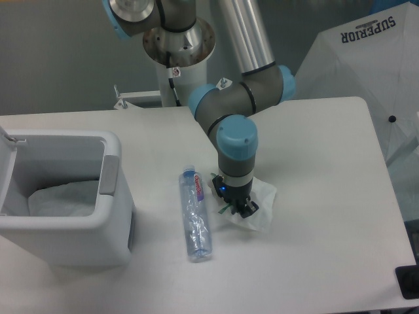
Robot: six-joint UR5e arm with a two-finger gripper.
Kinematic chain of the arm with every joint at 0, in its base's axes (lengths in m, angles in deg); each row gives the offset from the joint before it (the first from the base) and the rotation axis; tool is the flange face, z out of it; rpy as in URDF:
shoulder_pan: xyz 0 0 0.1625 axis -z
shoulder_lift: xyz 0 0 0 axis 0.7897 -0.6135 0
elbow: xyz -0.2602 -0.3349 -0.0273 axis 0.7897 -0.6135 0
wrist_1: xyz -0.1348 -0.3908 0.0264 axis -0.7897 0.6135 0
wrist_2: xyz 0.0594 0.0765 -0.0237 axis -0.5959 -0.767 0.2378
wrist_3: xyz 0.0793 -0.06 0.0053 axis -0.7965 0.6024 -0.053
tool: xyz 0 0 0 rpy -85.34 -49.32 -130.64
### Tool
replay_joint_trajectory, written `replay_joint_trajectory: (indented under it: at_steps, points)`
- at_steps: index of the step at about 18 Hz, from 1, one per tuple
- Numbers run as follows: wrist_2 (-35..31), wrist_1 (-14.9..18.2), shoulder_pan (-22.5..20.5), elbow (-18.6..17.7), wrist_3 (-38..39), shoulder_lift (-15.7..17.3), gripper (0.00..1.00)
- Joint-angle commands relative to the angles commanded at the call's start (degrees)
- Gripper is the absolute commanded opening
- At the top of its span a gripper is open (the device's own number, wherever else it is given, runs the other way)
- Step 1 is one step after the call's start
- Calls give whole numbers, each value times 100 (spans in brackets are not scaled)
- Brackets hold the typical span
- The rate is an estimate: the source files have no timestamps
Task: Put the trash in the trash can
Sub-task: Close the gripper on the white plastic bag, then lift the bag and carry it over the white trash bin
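In the one fixed view, neither piece of trash is in the can yet, so the whole task is still open. The can (111,216) stands at the left of the table (327,163) with its lid up and its white liner (62,198) showing inside; nothing but the liner can be made out in it. The bottle (195,216) lies flat just right of the can, running near to far, crushed and clear, with a red-purple label toward its far end and the cap at its far tip. Just right of the bottle lies the wrapper (258,204), a crumpled white sheet with a dash of green at its left edge. The gripper (239,208) points straight down onto the wrapper, its dark fingers nearly together and apparently pinching a fold of it, though the hold itself is too small to make out for certain. I judge this the start of lifting the wrapper; carrying it left over the can, dropping it, and then the bottle all remain.
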Motion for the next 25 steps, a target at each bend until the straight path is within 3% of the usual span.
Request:
replay_joint_trajectory:
  at_steps: [10,17,25]
  points:
    - [176,9,17,580,3252,238,0]
    - [484,9,17,686,4150,650,0]
    - [914,9,307,1266,5442,1116,0]
